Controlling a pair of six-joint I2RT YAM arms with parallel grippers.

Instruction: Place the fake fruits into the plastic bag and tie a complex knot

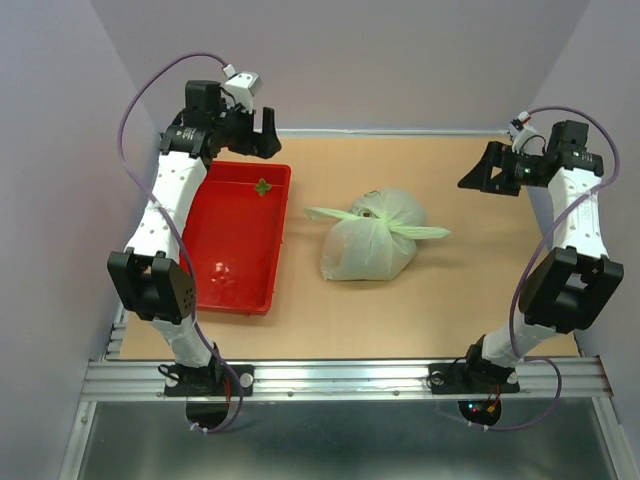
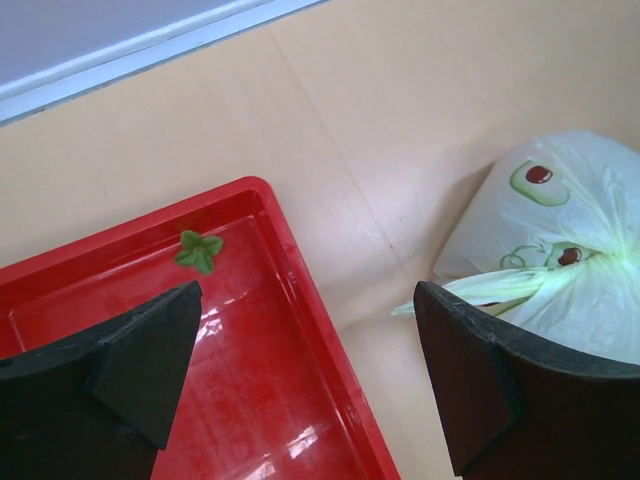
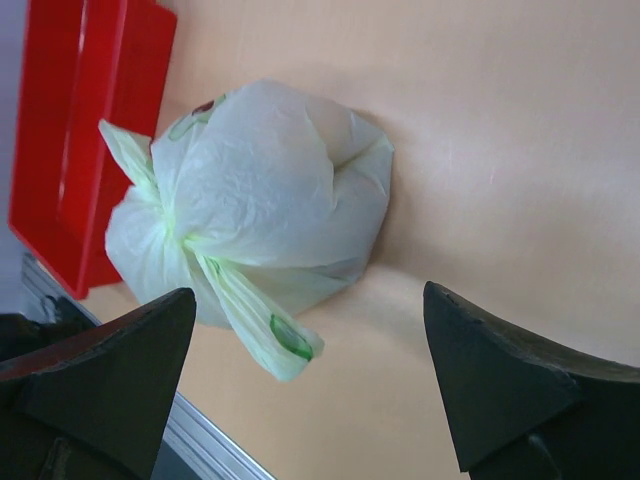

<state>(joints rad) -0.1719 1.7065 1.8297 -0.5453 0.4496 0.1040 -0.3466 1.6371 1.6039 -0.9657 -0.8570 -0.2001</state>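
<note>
The pale-green plastic bag (image 1: 370, 245) lies bulging on the table's middle, tied with a knot (image 1: 390, 227) whose handle ends stick out left and right. It also shows in the left wrist view (image 2: 560, 260) and the right wrist view (image 3: 260, 200). No fake fruits show outside it; they are hidden. My left gripper (image 1: 250, 135) is open and empty, raised above the far end of the red tray (image 1: 240, 240). My right gripper (image 1: 490, 170) is open and empty, raised at the far right, well apart from the bag.
The red tray holds only a small green leaf piece (image 1: 262, 187), also in the left wrist view (image 2: 200, 250). Grey walls enclose the table on three sides. A metal rail (image 1: 340, 378) runs along the near edge.
</note>
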